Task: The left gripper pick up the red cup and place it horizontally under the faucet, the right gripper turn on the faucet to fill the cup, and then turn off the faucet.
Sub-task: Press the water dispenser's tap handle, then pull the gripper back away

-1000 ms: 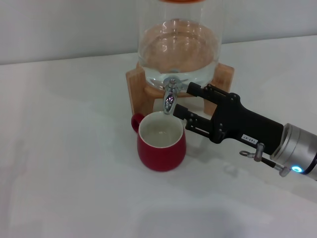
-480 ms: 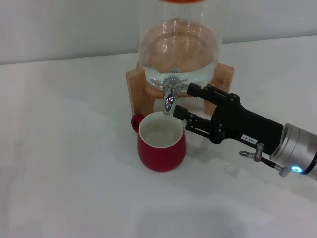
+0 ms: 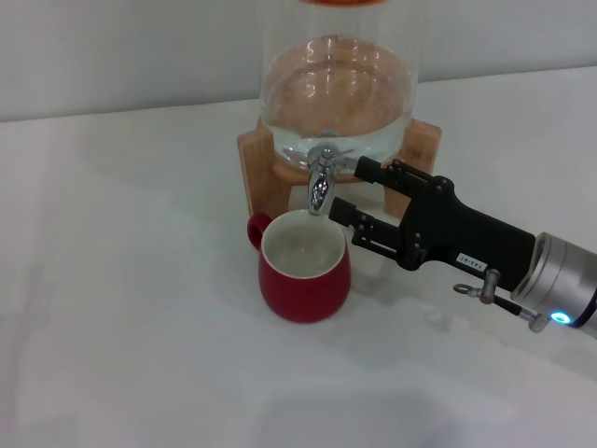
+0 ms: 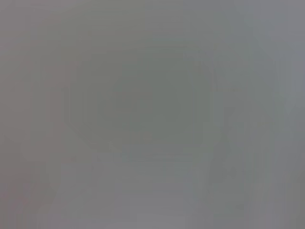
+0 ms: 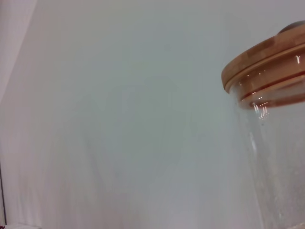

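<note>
Mug, red (image 3: 304,273), upright on the surface (image 3: 131,308) beneath the chrome faucet (image 3: 320,179). Right pincer (image 3: 347,191), fingers spread, has stayed almost still beside the lever over the last second; backing away likely imminent. Left pincer unseen.

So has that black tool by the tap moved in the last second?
Barely, if at all. The right tool sits open beside the faucet, its place against the wooden stand almost unchanged; at most a tiny drift.
</note>
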Robot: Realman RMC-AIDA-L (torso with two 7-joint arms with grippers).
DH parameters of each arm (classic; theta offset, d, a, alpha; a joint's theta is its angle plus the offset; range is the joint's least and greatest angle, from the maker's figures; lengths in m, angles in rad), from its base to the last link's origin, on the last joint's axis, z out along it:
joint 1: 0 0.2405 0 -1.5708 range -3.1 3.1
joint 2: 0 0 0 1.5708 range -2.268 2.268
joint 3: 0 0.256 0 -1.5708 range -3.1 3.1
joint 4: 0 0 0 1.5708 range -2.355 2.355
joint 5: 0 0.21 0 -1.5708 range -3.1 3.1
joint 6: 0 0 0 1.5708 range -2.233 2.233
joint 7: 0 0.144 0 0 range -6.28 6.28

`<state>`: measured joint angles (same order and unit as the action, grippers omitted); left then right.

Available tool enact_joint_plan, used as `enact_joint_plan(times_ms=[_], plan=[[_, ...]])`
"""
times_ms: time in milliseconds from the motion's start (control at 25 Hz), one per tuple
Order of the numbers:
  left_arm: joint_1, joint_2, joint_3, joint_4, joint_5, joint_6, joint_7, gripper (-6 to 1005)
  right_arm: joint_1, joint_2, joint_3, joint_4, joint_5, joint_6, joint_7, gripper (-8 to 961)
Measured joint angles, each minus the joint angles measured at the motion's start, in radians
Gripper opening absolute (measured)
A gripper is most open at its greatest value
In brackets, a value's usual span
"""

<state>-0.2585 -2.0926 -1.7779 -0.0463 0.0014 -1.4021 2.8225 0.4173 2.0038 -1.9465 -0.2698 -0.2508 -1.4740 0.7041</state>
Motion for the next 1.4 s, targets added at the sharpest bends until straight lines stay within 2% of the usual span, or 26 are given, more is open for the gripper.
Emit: enact_joint_plan(times_ms=[840, 1400], plan=[[-0.002, 0.000, 0.000, 0.000, -0.002, 0.000, 0.000, 828, 0.009, -0.015, 0.024, -0.002, -0.006, 0.008, -0.002, 718], [-0.002, 0.000, -0.001, -0.001, -0.006, 0.013, 0.000, 828, -0.013, -0.016, 0.029, 0.007, -0.001, -0.079, 0.001, 719]])
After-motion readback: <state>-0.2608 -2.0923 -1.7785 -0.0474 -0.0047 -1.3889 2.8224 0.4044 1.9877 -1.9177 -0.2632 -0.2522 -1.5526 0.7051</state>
